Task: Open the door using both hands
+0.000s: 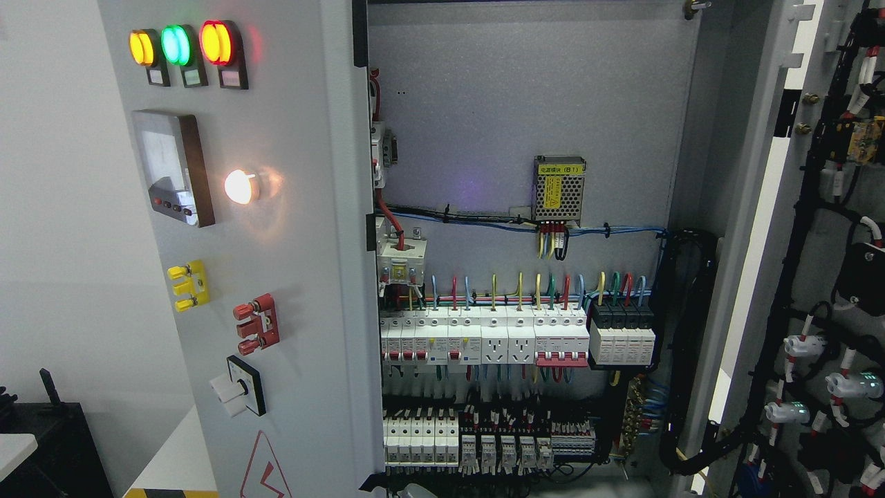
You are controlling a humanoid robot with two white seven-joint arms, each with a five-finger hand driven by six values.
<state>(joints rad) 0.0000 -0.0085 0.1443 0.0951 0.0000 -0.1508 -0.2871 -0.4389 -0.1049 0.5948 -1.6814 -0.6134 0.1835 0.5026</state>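
Note:
The electrical cabinet stands with both doors swung open. The left door shows its outer face, with yellow, green and red lamps, a meter, a lit white lamp and a rotary switch. At the far right, the right door shows its inner face, covered in black cable bundles and lamp backs. Between them the cabinet interior is exposed, with rows of breakers. Part of one of my grippers shows at the bottom edge of the head view.
A small power supply sits on the back panel. A black unit stands at the lower left by the white wall. A pale shape at the bottom edge is part of my gripper.

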